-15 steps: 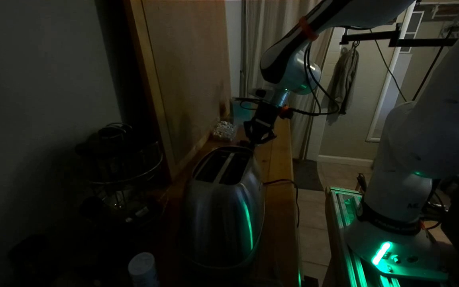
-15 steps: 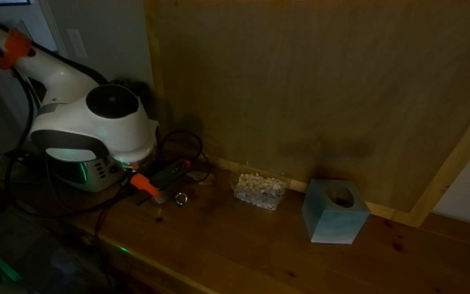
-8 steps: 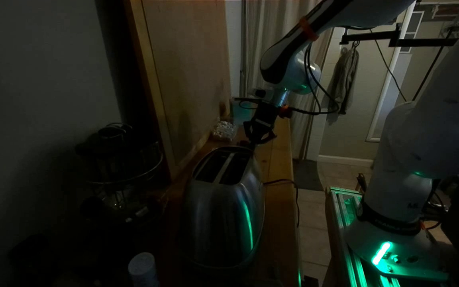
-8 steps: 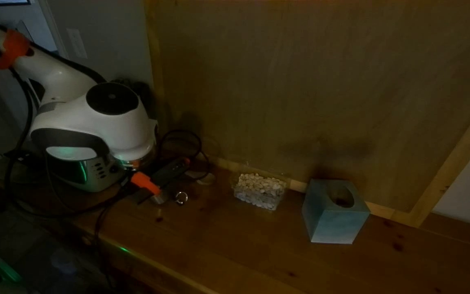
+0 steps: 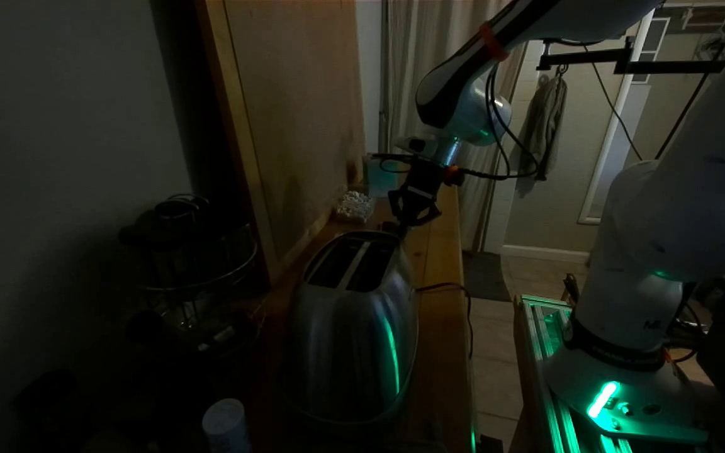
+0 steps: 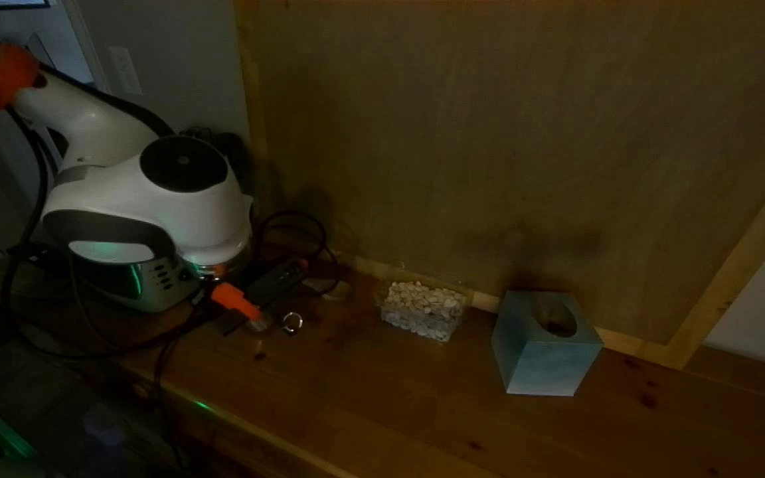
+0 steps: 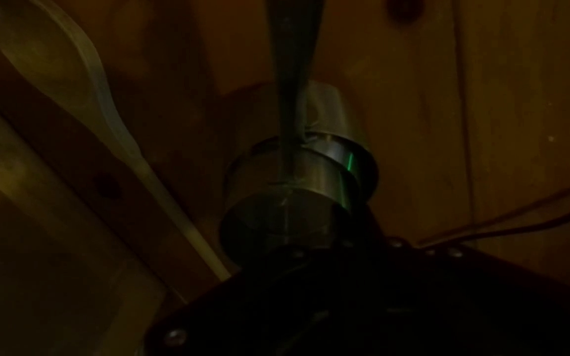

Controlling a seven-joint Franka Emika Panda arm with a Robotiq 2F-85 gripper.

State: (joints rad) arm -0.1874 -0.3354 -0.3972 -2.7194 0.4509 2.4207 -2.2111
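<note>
- At least 2 overlapping, silver, round metal measuring cups (image 7: 317,173) were at the tip of the black pincer (image 5: 404,228), above the brown wooden surface (image 6: 382,411); whether they touched it could not be told.
- The pincer was narrow, pinching the cups, seemingly by a rim; the exact contact was too dark to make out.
- Their long axis ran nearly straight up the wrist view: bowls nearest the pincer, the flat, dark-looking metal handle (image 7: 295,44) pointing away, past the top edge.
- The cups were tipped, mouths facing the pincer.
- A thin silver ring (image 6: 293,323) showed just right of the cups in an exterior view.
- A pale wooden spoon (image 7: 67,74) lay slantwise left of the cups in the wrist view, its bowl toward the upper left corner.
- A silver metal toaster (image 5: 356,340) with 2 slots stood near the pincer.
- Farther along stood a clear box of pale pieces (image 6: 422,315) and a light-blue cube-shaped box (image 6: 545,362).
</note>
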